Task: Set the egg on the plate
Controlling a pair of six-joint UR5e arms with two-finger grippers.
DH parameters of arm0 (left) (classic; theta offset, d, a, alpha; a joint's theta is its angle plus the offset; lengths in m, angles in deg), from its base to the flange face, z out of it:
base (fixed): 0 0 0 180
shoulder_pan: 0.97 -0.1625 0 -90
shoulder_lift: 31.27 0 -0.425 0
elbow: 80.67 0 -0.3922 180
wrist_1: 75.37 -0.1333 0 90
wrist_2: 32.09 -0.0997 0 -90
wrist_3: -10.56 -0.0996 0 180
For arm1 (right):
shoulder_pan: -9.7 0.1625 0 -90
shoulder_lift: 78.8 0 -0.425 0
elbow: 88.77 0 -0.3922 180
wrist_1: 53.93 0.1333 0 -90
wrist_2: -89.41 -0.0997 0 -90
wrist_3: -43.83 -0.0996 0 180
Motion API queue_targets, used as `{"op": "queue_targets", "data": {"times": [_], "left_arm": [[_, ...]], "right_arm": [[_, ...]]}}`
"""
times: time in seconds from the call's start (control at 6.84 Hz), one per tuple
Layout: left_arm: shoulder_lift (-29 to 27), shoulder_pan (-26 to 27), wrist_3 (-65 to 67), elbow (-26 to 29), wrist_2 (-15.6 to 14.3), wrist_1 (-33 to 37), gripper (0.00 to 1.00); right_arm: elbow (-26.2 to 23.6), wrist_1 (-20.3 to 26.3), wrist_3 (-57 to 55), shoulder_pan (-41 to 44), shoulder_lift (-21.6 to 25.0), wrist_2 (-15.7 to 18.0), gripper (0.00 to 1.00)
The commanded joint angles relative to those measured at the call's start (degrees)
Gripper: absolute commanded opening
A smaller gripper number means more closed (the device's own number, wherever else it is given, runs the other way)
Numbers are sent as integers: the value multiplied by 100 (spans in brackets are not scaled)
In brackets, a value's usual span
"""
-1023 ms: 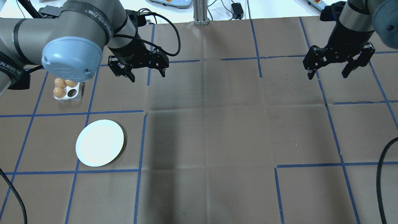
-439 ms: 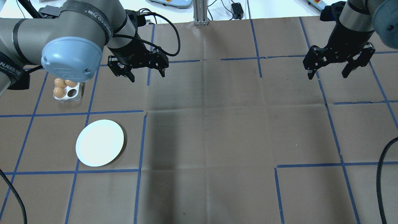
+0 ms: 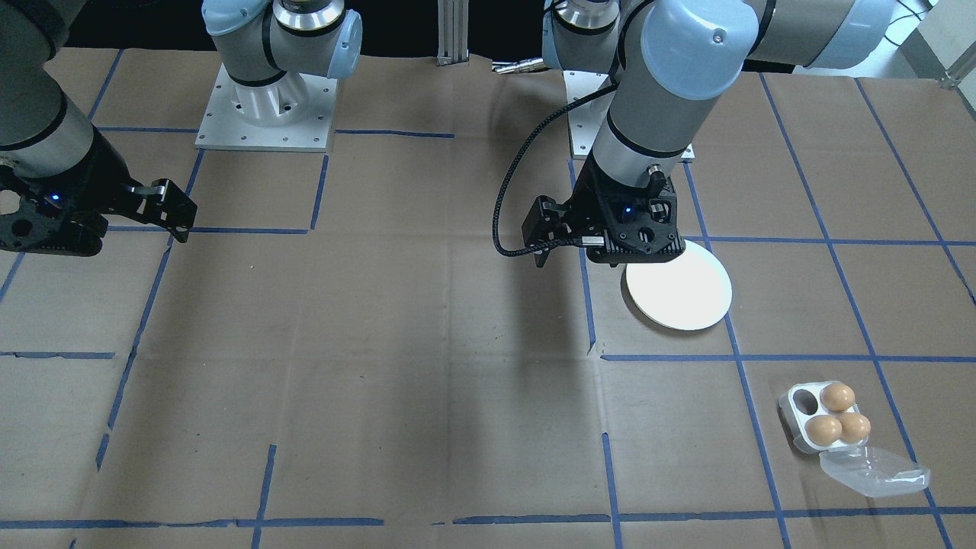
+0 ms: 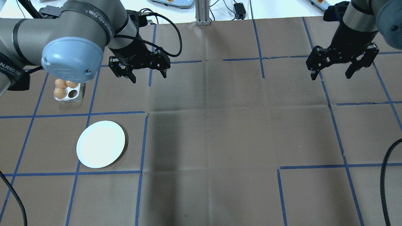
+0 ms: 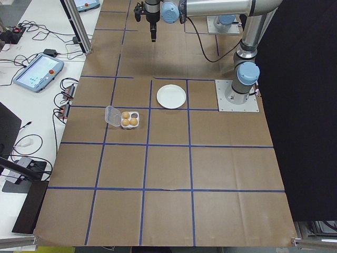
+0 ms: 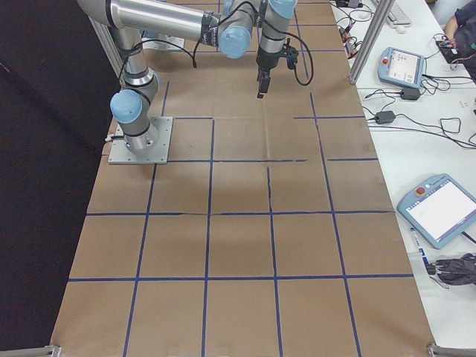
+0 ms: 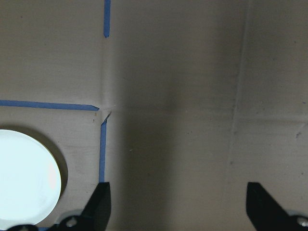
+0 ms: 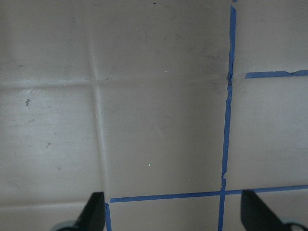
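Overhead: nothing has shifted lately, task not started.
My left gripper (image 4: 148, 74) hovers with fingers apart, empty; right gripper (image 4: 333, 72) likewise; eggs (image 4: 60, 88) sit in tray (image 4: 78, 96), plate (image 4: 100, 144) bare.

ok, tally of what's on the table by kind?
Eggs: 3
Egg tray: 1
Plate: 1
Total: 5

Left arm hides part of egg tray (image 4: 68, 94).
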Motion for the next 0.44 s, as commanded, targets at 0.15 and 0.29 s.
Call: {"op": "queue_targets", "data": {"times": [0.15,0.29], "left_arm": [[5,-18,0,0,0,-28,99],[14,-26,0,9,9,-71,99]], "right_arm": [[0,0,0,0,0,0,100],[0,0,0,0,0,0,100]]}}
